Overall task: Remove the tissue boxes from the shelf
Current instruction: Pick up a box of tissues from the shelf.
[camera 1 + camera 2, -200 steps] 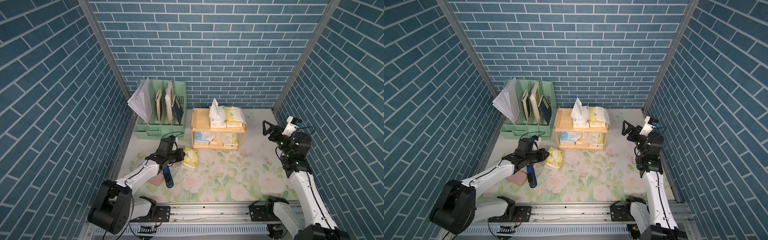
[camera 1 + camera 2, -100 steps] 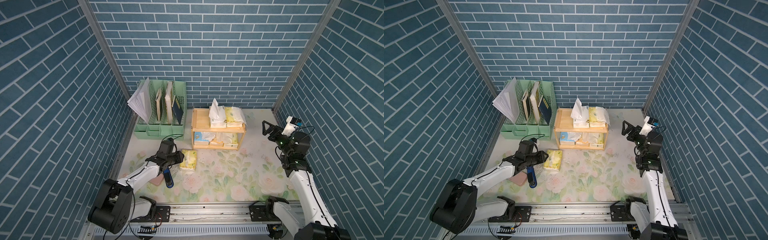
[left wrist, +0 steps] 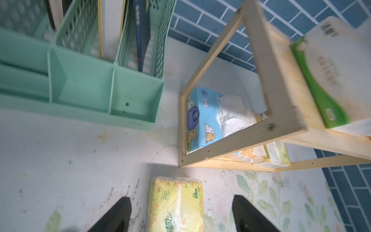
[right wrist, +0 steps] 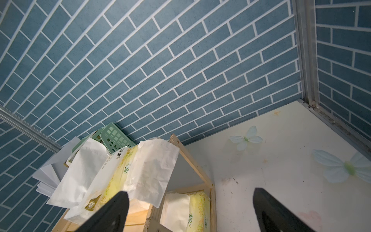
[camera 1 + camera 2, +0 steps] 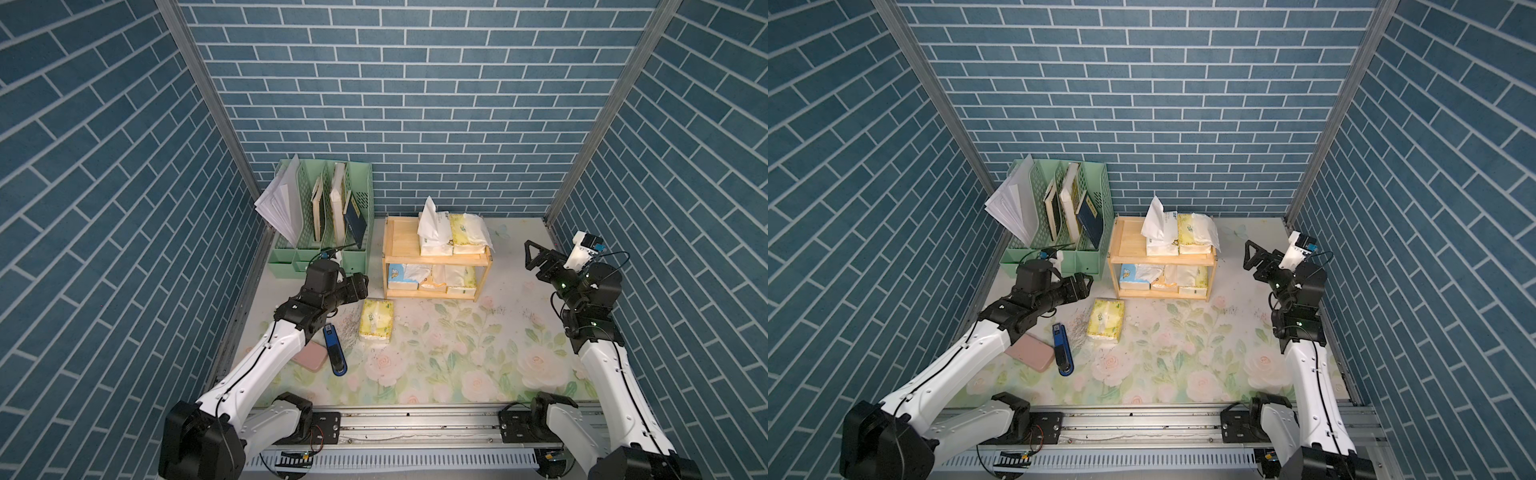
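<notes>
A yellow plastic-wrapped tissue pack (image 5: pixel 376 321) is laid before the light two-tier wooden shelf (image 5: pixel 400 237). The left gripper (image 5: pixel 360 286) beside it and the right gripper (image 5: pixel 532 257) are spread apart

Both top views: bright, even light, sharp. Left wrist view: blur smears the shelf (image 3: pixel 241 138) at its upper board; dark shadow just beside its foot.

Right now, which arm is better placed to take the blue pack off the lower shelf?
Left, probably. The left gripper is open beside the shelf, at the end where the blue pack lies. The right gripper, also open, hangs off the opposite end, farther away.
</notes>
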